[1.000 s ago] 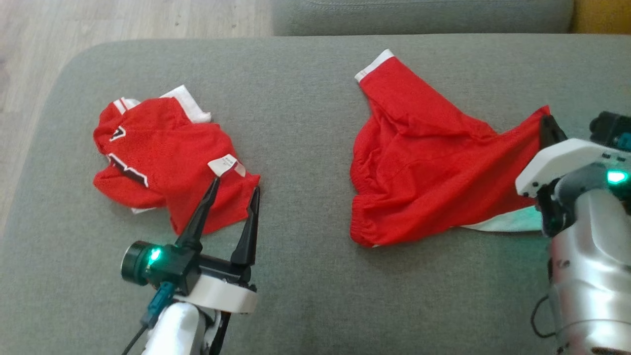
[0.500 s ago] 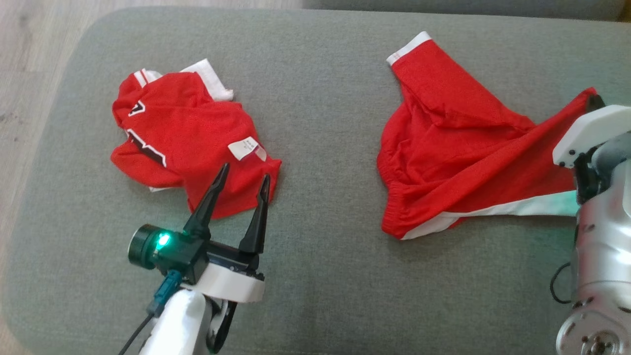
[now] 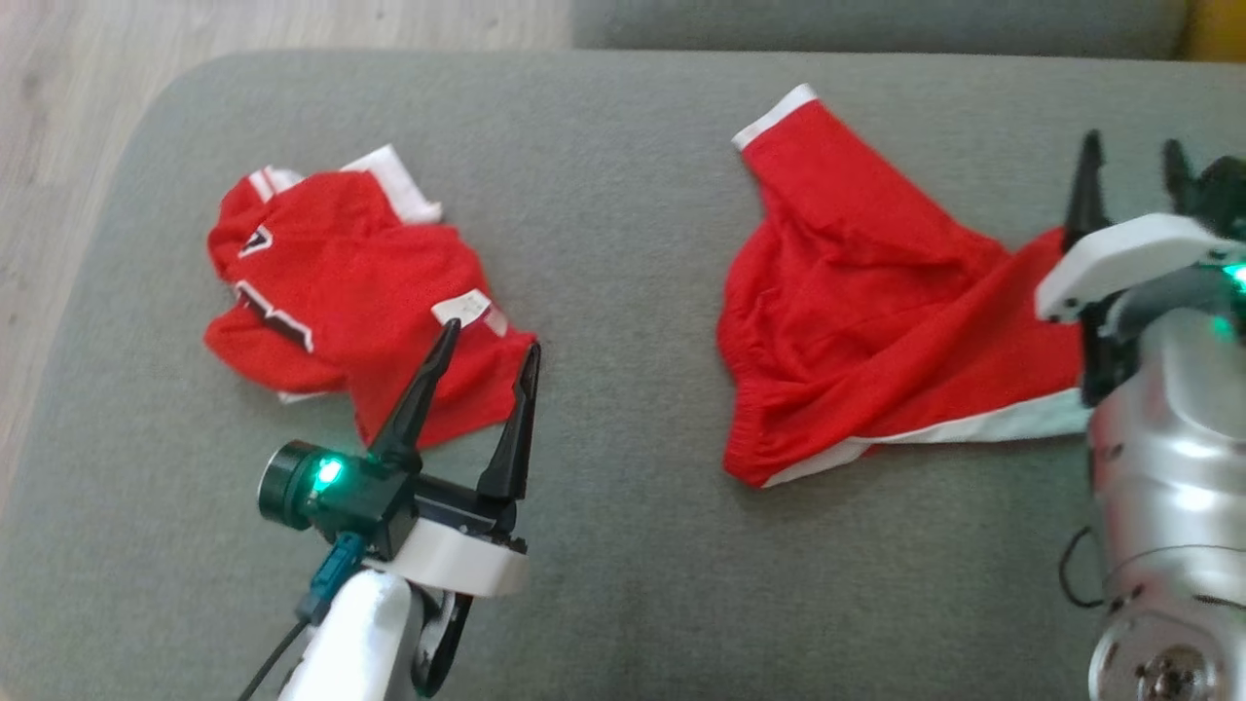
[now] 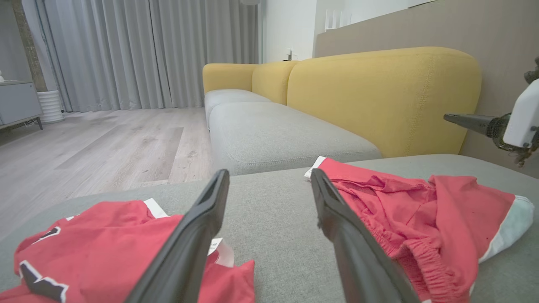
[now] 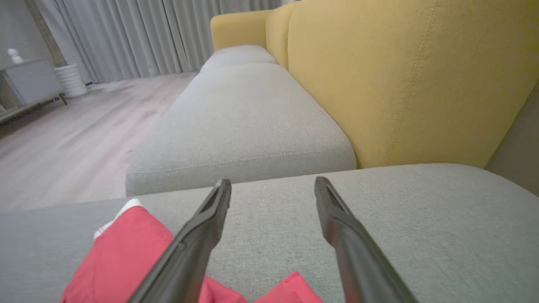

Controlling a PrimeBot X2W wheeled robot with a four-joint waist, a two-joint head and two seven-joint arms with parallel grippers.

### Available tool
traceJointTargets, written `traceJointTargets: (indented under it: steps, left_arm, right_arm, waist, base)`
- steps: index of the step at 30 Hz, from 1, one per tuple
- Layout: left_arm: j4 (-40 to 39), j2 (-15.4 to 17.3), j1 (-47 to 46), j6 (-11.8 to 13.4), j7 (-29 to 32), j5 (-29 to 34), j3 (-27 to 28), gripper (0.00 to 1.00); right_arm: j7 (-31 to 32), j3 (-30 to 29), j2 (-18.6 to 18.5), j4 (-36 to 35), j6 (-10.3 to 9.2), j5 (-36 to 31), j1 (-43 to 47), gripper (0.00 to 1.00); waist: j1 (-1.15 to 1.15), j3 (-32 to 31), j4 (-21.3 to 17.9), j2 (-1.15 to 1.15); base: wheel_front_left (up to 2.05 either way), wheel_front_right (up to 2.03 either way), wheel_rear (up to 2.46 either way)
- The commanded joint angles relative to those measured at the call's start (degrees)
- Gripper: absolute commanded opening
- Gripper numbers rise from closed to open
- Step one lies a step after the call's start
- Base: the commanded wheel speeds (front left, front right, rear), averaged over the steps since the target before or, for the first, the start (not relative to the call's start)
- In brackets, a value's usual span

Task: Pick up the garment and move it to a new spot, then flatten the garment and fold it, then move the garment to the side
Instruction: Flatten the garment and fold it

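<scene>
Crumpled red shorts (image 3: 876, 321) with a white hem and an elastic waistband lie on the right half of the grey cushion (image 3: 613, 243). My right gripper (image 3: 1129, 156) is open above their right corner, fingers pointing past the cloth with nothing between them. The right wrist view has the shorts (image 5: 122, 248) below and behind the open right gripper (image 5: 273, 185). My left gripper (image 3: 490, 338) is open, its tips over the near edge of a crumpled red jersey (image 3: 331, 292). In the left wrist view, the left gripper (image 4: 268, 174) frames bare cushion between the jersey (image 4: 97, 244) and the shorts (image 4: 421, 206).
The cushion's rounded left edge drops to a wooden floor (image 3: 78, 146). A second grey seat (image 4: 273, 134) lies beyond the far edge, with a yellow backrest (image 4: 379, 92) on the right. Bare cushion stretches between the two garments and along the near side.
My right gripper has opened and let go of the shorts' right corner, which now lies on the cushion. The head camera shifted. The left arm has held still.
</scene>
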Motion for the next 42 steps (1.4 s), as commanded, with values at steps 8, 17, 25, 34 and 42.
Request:
traceJointTargets:
  steps: [8,17,25,34,42]
  left_arm:
    - [-2.62,0.19,0.97,0.68,-0.54,0.28,3.29,1.00]
    - [-2.79,0.17,1.68,0.33,-0.54,0.50,2.72,1.00]
    - [-2.25,0.10,1.28,-0.15,-0.54,0.59,1.00,1.00]
    - [2.96,1.60,0.08,-2.29,0.24,-0.04,-6.80,1.00]
    - [8.22,5.57,-4.90,-2.60,5.16,-4.19,-17.91,1.00]
  right_arm:
    - [-3.59,21.43,0.10,-9.74,-0.04,22.58,9.87,1.00]
    - [-3.61,30.64,0.11,-29.94,-0.04,34.09,32.28,1.00]
    - [-3.61,31.24,0.11,-33.43,-0.04,34.69,36.04,1.00]
    - [-3.62,29.97,0.11,-35.58,-0.04,34.48,35.52,1.00]
    - [-3.62,30.71,0.11,-36.47,-0.04,35.37,34.49,1.00]
  waist:
    - [0.00,-3.41,-6.34,0.00]
    - [0.00,-3.58,-9.49,0.00]
    - [0.00,-2.85,-9.61,0.00]
    - [0.00,-0.50,-10.35,0.00]
    - [0.00,2.69,-12.11,0.00]
  base:
    - [0.00,0.00,0.00]
    - [0.00,0.00,0.00]
    - [0.00,0.00,0.00]
    - [0.00,0.00,0.00]
    - [0.00,0.00,0.00]
